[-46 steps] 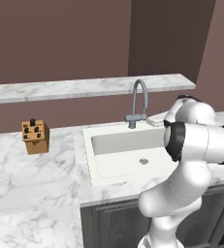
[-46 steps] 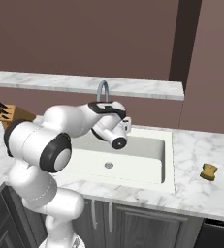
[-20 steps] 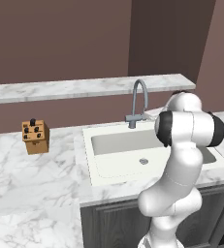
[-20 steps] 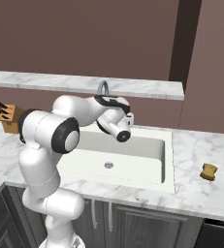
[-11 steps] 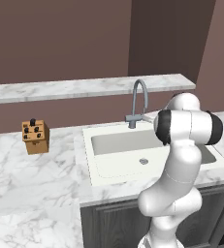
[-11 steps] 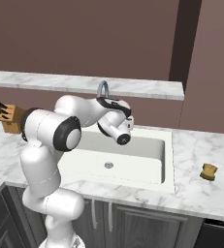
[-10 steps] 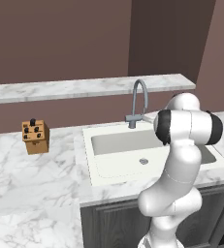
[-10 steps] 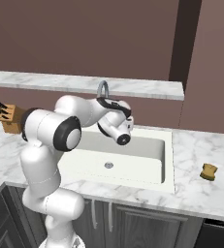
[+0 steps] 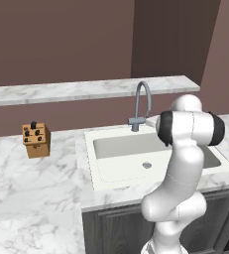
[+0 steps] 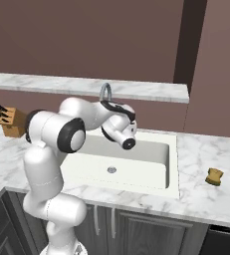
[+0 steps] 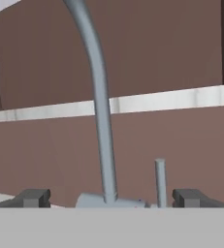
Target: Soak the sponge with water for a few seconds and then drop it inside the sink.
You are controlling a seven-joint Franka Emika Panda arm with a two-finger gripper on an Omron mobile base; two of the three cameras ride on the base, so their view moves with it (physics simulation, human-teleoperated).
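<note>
Behind the sink (image 9: 93, 166) basin, my gripper (image 11: 111, 197) faces the tap (image 11: 101, 116), fingers spread wide and holding nothing. No water runs. I judge the step is turning the tap on: I should nudge its upright lever (image 11: 160, 181) squarely, without glancing off. Counting: one sink, one tap, one knife block (image 9: 36, 140) far left, one sponge (image 10: 214, 176), lying on the counter well right of the basin.

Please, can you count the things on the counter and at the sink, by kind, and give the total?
Sink: 1
Tap: 1
Knife block: 1
Sponge: 1
Total: 4
</note>
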